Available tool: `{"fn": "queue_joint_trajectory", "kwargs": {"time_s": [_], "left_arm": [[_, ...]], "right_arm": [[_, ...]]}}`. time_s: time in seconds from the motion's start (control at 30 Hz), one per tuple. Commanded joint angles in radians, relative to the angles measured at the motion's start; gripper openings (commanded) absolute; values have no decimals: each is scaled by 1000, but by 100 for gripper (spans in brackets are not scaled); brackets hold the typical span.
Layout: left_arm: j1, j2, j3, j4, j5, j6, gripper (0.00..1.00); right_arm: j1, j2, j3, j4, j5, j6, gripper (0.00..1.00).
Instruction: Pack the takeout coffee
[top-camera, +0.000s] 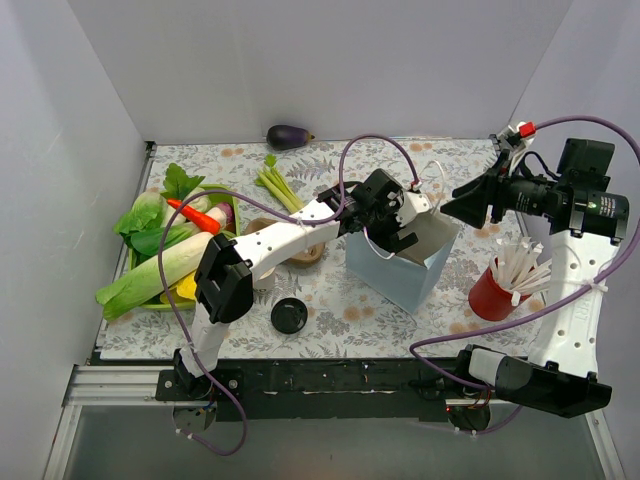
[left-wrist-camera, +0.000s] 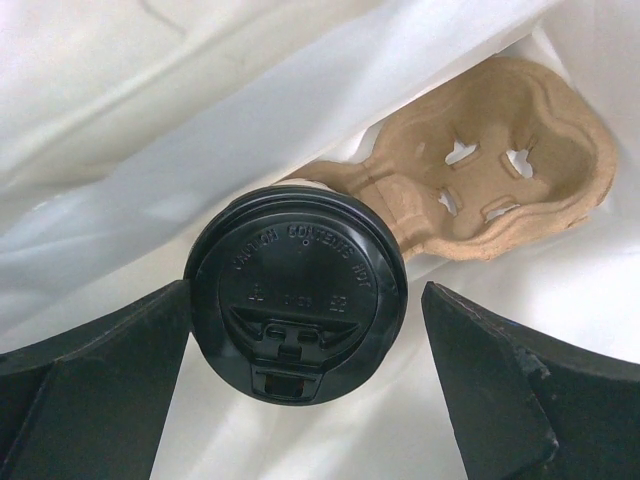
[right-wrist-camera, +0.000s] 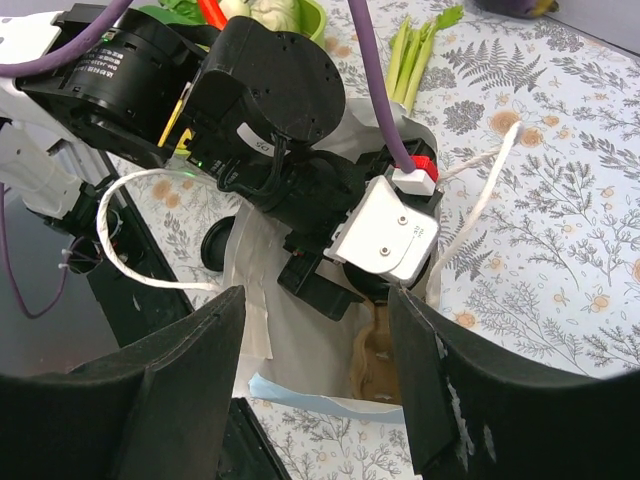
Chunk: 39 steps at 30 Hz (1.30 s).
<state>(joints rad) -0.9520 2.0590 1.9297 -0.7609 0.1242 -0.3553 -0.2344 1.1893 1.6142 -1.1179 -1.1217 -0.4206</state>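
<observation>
Loose black lid (top-camera: 288, 316): nearest me on the table, lying alone to the left of the bag.
Red cup (top-camera: 488, 295): near right, holding white sticks; I can't make out what they are.
Left arm (top-camera: 270, 245): it reaches up and right from its base, with the wrist tipped down into the bag mouth. It covers part of a brown round thing (top-camera: 308, 256) that I can't identify.
Left gripper (left-wrist-camera: 306, 295): the fingers are spread wide, one on each side of the lid. There is a clear gap on the right; the left finger is very close, and I can't tell if it touches.
Takeout coffee (left-wrist-camera: 297, 270): upright inside the white bag (top-camera: 415, 265). Only its black dome lid shows, with the cup body hidden beneath. From overhead the wrist blocks it entirely.
Cup carrier (left-wrist-camera: 500, 160): brown pulp, in the bag just beyond the coffee. I can't tell whether the cup sits in one of its wells.
Right arm (top-camera: 575, 260): upright at the right edge, with the forearm level and pointing left at the bag's upper right corner.
Right gripper (right-wrist-camera: 318, 298): the fingers are apart, framing the bag mouth. I can't tell whether they touch the rim.
Celery (top-camera: 280, 185): beyond the bag, to the left.
Aubergine (top-camera: 289, 136): farthest back, at the wall.
</observation>
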Motion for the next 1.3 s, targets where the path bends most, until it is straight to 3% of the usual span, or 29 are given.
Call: {"fn": "queue_joint_trajectory", "kwargs": {"time_s": [0.0,0.73,0.93,1.27], "left_arm": [[-4,-3,35,-67,34,-36,98],[-2,-97,34,15,38,-106,98],[-4,-122,38,17,26,-99,98],[-2,-161,29,67,43,-99,98]], "right_arm": [[-3,-20,-19,43,-13,16,67],[-5,-43,-138,21,60,-56,67],[-3,-45,-197,53,157,-57,65],[-3,-50,-287,116,172,-46,63]]}}
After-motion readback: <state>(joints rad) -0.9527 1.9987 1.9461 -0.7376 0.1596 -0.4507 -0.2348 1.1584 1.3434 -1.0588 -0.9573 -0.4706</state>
